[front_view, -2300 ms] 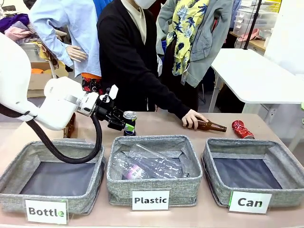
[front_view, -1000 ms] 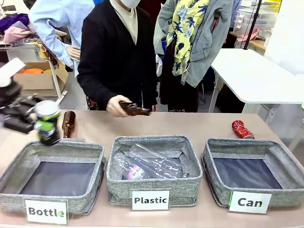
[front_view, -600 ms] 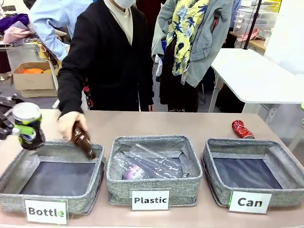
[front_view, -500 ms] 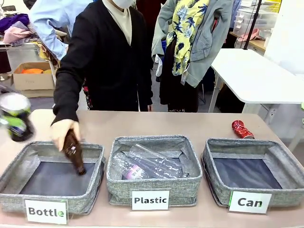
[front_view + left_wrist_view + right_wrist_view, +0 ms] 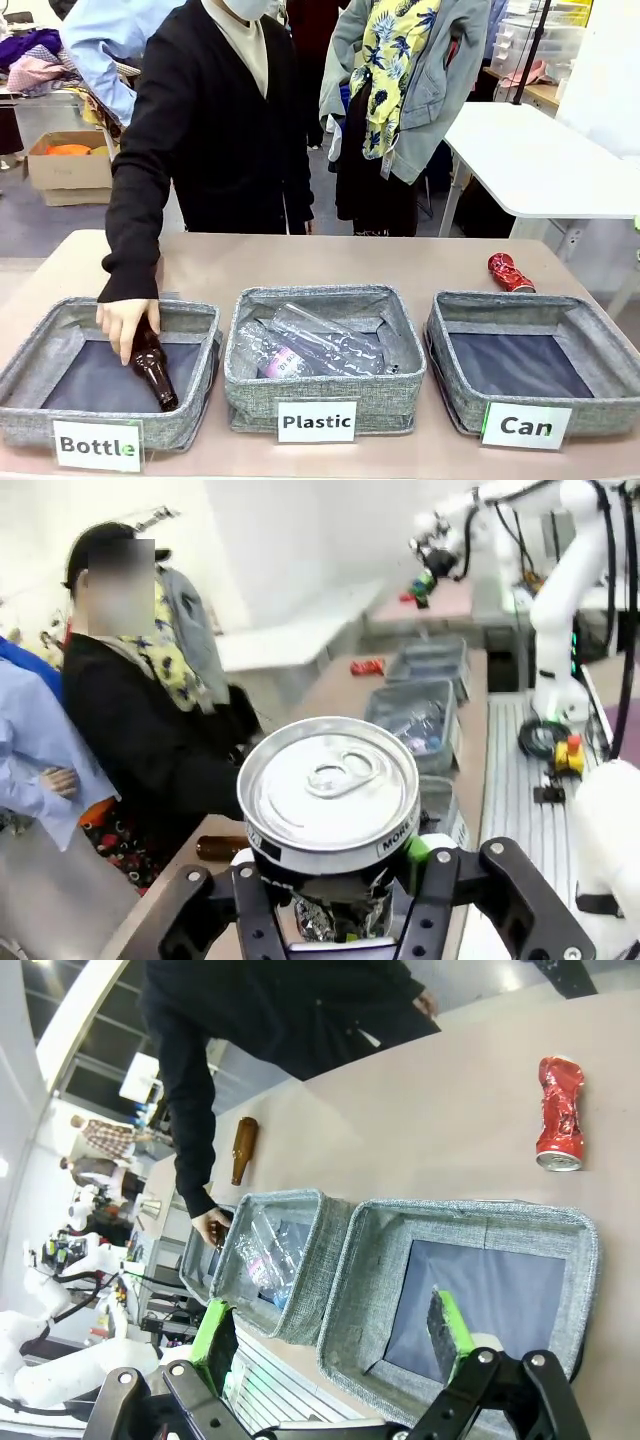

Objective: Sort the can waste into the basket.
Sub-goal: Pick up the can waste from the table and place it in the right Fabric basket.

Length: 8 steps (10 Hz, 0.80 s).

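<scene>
**Black can (image 5: pixel 330 800) carried off to the left, away from the basket (image 5: pixel 600 412)**

Over the last couple of seconds the left arm has swung the black can from just beyond the "Plastic" bin (image 5: pixel 390 405) out past the left end of the surface (image 5: pixel 330 262). In the left wrist view the left jaws are closed on the can's body, its lid tilted towards the camera. In the space the arm cleared, the person's hand (image 5: pixel 125 322) has come down into the "Bottle" bin (image 5: pixel 165 428) at the left. It is laying a brown bottle (image 5: pixel 153 368) on the dark floor there.

The basket at the right, labelled "Can", holds nothing yet. The crushed red can (image 5: pixel 510 271) lies on the surface just beyond its far rim, where it was before. The right jaws stand wide open and empty, with the basket below them in the right wrist view.

We judge the task no further along. The black can is firmly held but now well apart from its basket, at the opposite end, so it must come back across all three bins. The red can still needs picking up, and the open right jaws look the better placed for that.
</scene>
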{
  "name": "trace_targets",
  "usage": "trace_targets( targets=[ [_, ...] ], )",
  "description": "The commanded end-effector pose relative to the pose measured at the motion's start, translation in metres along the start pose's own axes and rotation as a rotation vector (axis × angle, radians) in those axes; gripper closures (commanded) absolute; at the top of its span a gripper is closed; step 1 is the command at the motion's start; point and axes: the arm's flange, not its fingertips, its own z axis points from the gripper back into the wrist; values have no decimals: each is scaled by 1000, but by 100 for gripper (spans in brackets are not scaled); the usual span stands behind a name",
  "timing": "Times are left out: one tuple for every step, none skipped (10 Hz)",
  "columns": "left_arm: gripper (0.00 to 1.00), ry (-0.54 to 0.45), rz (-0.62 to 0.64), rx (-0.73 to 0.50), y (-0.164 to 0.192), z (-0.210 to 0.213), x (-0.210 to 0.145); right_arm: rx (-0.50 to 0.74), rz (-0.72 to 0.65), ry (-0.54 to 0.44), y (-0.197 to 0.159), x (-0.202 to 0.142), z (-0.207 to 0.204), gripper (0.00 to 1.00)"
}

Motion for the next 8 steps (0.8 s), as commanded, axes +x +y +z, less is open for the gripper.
trace_targets(
  targets=[
    [63,-109,-16,2,14,-16,-35,-13,20,5,-1,-2,-1,0],
    [63,-113,-16,-6,20,-20,-32,-13,20,5,-1,-2,-1,0],
    [63,-98,-20,-23,26,-26,-27,-13,20,5,-1,-2,-1,0],
    [63,-70,-22,-48,35,-37,-20,-13,20,5,-1,-2,-1,0],
    [63,-29,0,-63,45,-52,-13,-13,20,5,-1,-2,-1,0],
    [63,28,44,-91,64,-85,-3,-13,20,5,-1,-2,-1,0],
    [63,51,55,-120,71,-104,0,-13,20,5,-1,-2,-1,0],
    [63,97,73,-127,83,-159,-4,-13,20,5,-1,-2,-1,0]
  ],
)
